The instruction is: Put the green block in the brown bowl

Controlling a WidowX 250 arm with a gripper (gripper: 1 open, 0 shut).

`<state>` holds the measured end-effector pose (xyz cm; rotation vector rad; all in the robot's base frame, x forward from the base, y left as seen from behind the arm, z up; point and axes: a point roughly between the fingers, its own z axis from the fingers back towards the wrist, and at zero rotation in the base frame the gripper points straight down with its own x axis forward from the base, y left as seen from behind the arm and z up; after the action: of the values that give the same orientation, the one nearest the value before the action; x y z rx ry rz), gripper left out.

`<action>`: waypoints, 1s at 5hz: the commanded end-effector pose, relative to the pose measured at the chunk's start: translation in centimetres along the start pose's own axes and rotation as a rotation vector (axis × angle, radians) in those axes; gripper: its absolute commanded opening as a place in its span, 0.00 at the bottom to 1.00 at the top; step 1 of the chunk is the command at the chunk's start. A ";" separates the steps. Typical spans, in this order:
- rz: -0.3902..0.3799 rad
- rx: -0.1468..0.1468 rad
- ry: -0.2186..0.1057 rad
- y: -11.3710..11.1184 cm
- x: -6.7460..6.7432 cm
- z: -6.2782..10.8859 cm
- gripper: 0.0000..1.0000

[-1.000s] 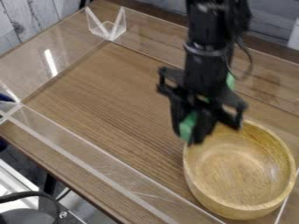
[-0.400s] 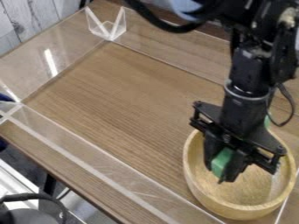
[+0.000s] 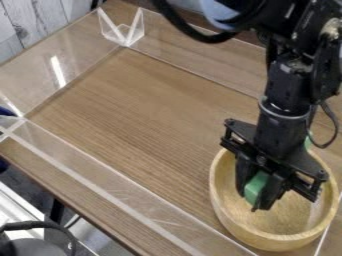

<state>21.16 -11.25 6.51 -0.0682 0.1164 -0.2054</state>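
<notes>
The brown bowl (image 3: 241,222), light tan wood with a thick rim, sits at the lower right of the table. My black gripper (image 3: 263,195) points straight down inside the bowl's outline, just above its floor. Its fingers are shut on the green block (image 3: 251,185), which shows as a light green patch between them; most of the block is hidden by the fingers. The arm (image 3: 297,70) rises from the gripper to the upper right.
The wooden tabletop (image 3: 134,110) is ringed by a low clear plastic wall (image 3: 94,175). A clear plastic corner piece (image 3: 120,27) stands at the far left. The near table edge runs along the lower left.
The gripper has carried the green block to the right and down, from beside the bowl's left rim to over the bowl's inside. Over the last half second it has barely moved.
</notes>
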 end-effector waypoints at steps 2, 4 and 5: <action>-0.008 -0.016 -0.065 -0.3 1.3 1.5 0.00; -0.013 -0.019 -0.070 -0.2 1.4 1.7 0.00; -0.016 -0.021 -0.073 -0.2 1.4 1.8 0.00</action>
<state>21.64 -11.33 6.82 -0.0785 0.1017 -0.2207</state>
